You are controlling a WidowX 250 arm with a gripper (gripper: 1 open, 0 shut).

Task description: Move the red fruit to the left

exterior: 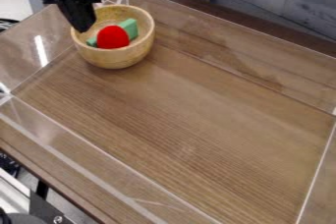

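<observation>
One red fruit (114, 36) sits inside the bowl (132, 55), toward its left side, with a bit of the green piece behind it showing at its lower left edge. Just beside it, on the right and slightly behind, this flat light-green piece (129, 26) leans within the same bowl, touching or nearly touching the fruit — which of the two cannot be told. The bowl is tan wood, round, and stands near the far left corner of the table (197, 110), a wood-grain surface with bare boards stretching to the right and toward the camera. Clear plastic walls (53, 164) ring the tabletop; reflections streak the near and left panels. The gripper (81, 24) is black and hangs over the bowl's left rim, pointing steeply down, its tip just beside the fruit on the left and slightly above it; it partly hides the rim behind it. Its fingers are pressed together, clenched on nothing — the fruit lies free in the bowl, not held. Beyond the far wall lie grey planks and a dark object at the top edge, too cut off to identify. At the lower left corner, dark hardware and a cable show below the table edge. No writing or brand mark can be read anywhere.
</observation>
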